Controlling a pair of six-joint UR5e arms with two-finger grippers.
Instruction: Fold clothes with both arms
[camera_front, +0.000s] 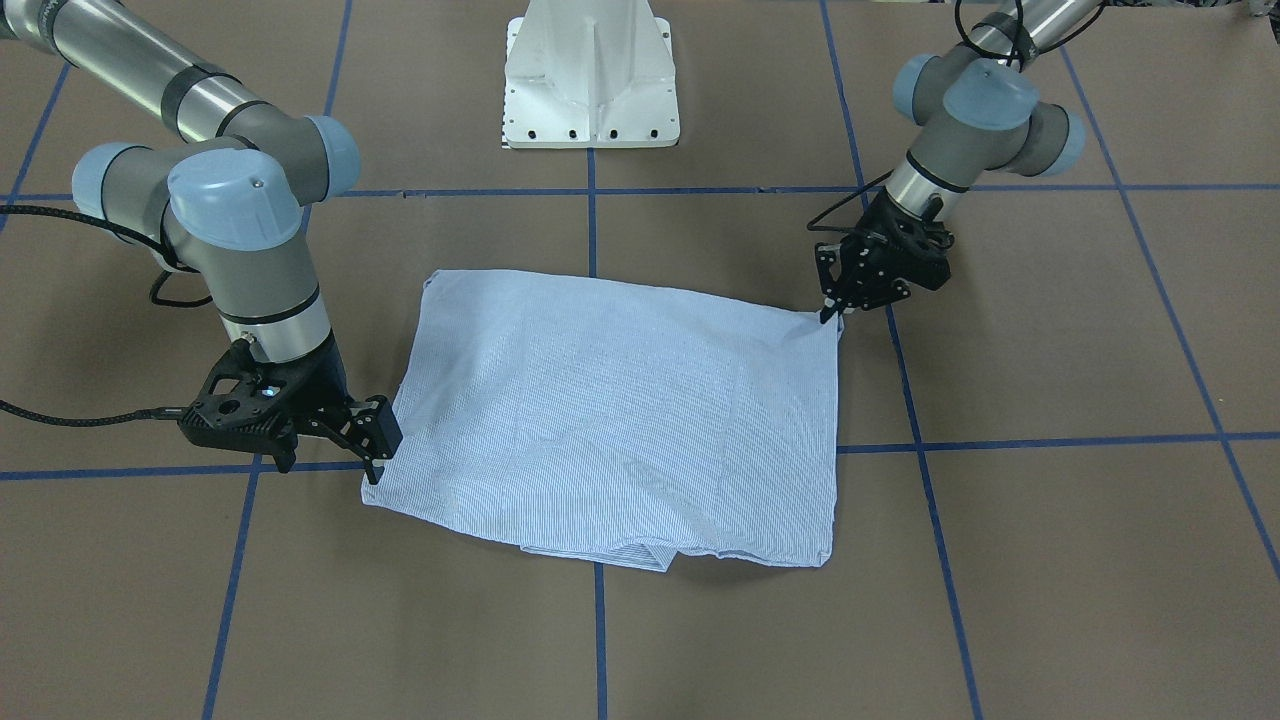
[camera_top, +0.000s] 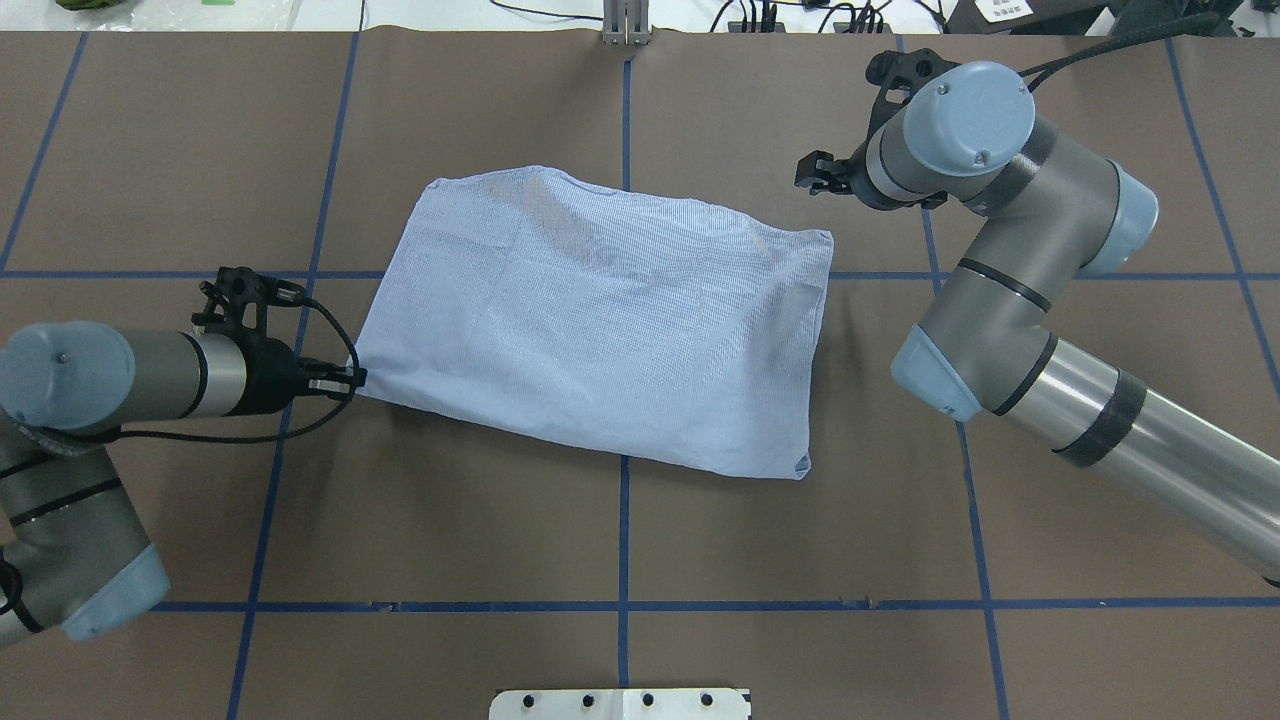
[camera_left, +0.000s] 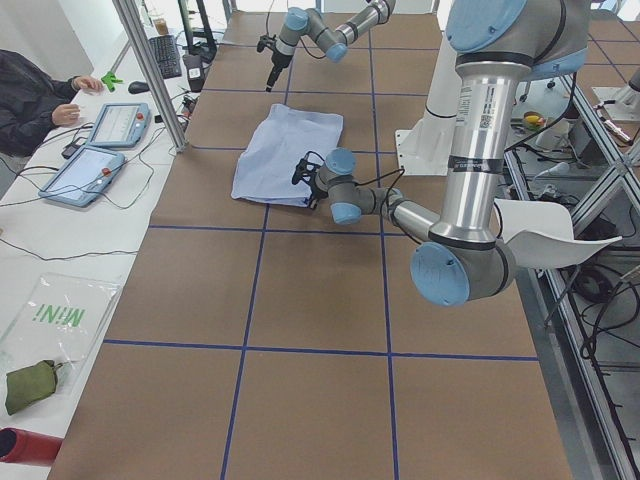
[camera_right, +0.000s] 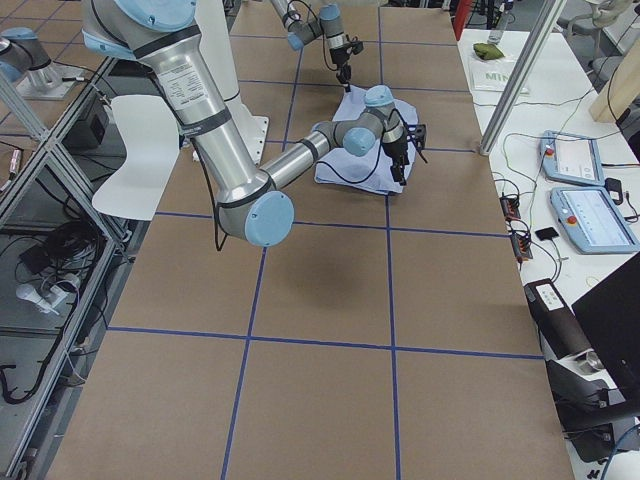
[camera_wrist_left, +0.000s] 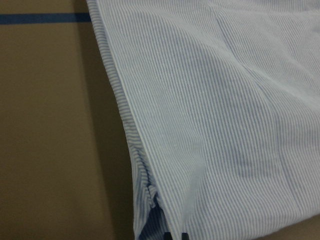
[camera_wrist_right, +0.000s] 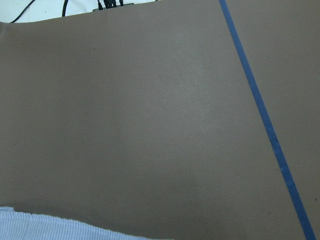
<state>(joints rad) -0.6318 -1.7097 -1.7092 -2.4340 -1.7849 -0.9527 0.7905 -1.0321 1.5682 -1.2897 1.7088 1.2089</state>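
Left end effector is pinched on 1 corner of the striped shirt, which lies folded into a rough rectangle in the middle of the counter. Right end effector sits spread just beside the diagonally opposite corner, gripping nothing. The step looks like securing corners for another fold. Next, the left one will open and let go of its corner.

Robot lab: teach pendants, gridded table

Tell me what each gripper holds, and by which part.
The left gripper pinches a corner of the light blue-and-white striped shirt in its fingers. The right gripper seems to hold nothing.
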